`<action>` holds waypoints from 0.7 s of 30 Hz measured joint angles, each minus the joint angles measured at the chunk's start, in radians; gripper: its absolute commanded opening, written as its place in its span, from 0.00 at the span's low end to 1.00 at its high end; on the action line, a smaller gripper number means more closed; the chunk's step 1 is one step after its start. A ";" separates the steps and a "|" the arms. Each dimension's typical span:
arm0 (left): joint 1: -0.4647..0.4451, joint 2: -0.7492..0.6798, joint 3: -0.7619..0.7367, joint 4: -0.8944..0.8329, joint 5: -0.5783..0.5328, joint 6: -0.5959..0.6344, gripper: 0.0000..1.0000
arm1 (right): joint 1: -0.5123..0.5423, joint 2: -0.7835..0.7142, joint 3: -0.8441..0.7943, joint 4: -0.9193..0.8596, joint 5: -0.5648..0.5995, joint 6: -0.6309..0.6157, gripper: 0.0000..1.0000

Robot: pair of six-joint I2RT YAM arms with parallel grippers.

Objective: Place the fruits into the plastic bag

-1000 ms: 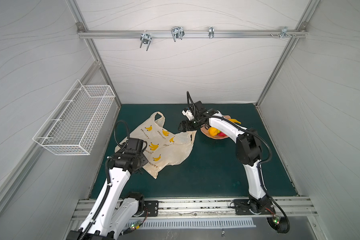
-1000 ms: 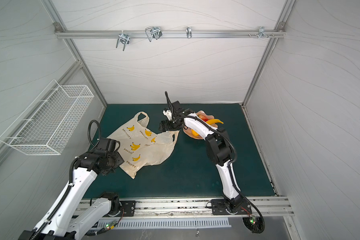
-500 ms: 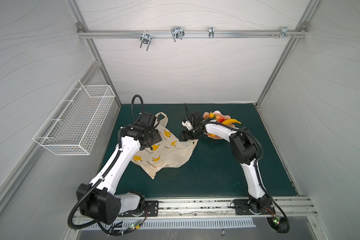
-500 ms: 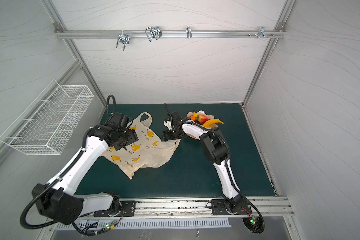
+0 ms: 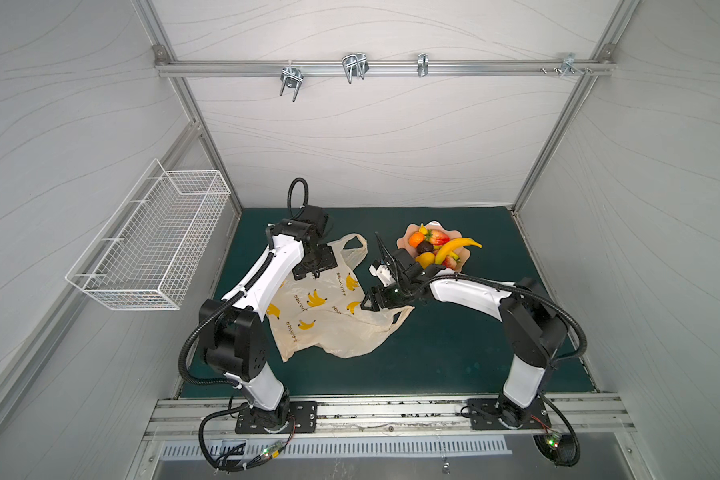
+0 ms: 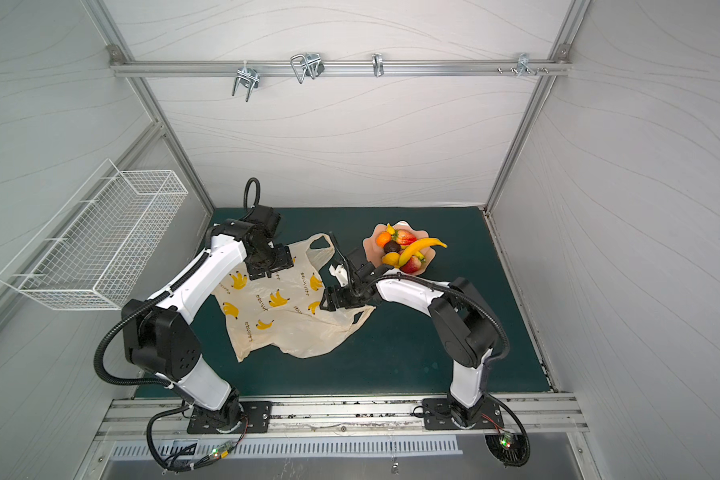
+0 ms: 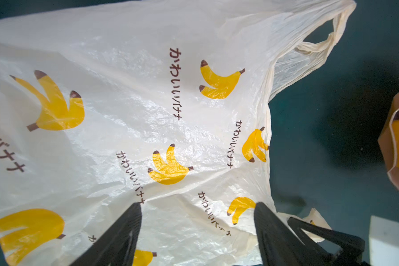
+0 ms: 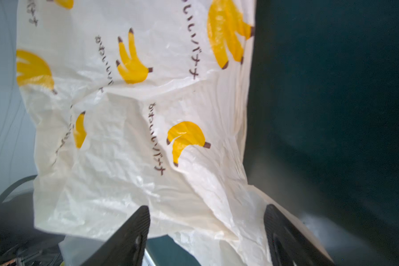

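The plastic bag point(image 5: 325, 320) point(image 6: 283, 328) lies flat and crinkled on the green mat, cream with printed bananas. My left gripper point(image 5: 313, 270) point(image 7: 197, 207) hangs open well above its far left part, near one handle loop point(image 5: 356, 249). My right gripper point(image 5: 371, 303) point(image 8: 206, 208) is open over the bag's right edge, with loose plastic point(image 8: 217, 221) between the jaws and the other handle loop point(image 5: 400, 318) beside it. The fruits sit in a pink dish point(image 5: 404, 245): banana point(image 5: 454, 247), orange point(image 5: 415, 239), lemon point(image 5: 425, 259), a dark brown fruit point(image 5: 425, 248) and two strawberries point(image 5: 438, 237).
A white wire basket point(image 5: 154, 241) hangs on the left wall. A metal rail with hooks point(image 5: 354, 68) crosses the back wall. The dish stands right behind my right forearm point(image 5: 466, 291). Bare green mat point(image 5: 454, 353) lies to the front and right of the bag.
My left arm swung from the bag's near left corner to its far part. My right gripper came forward from the dish side to the bag's right edge. The bag now lies further right.
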 measured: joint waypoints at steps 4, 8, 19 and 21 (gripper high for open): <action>-0.044 0.018 0.000 -0.034 0.011 0.028 0.79 | 0.066 -0.046 -0.043 0.035 0.004 0.053 0.80; -0.082 0.020 0.000 -0.057 0.021 0.046 0.79 | 0.109 -0.138 -0.109 0.057 0.029 0.096 0.86; -0.267 0.132 0.023 -0.151 -0.011 0.095 0.78 | 0.122 -0.602 -0.252 0.005 0.173 0.114 0.98; -0.292 0.176 0.047 -0.162 -0.032 0.101 0.78 | 0.122 -0.682 -0.255 -0.024 0.204 0.109 0.99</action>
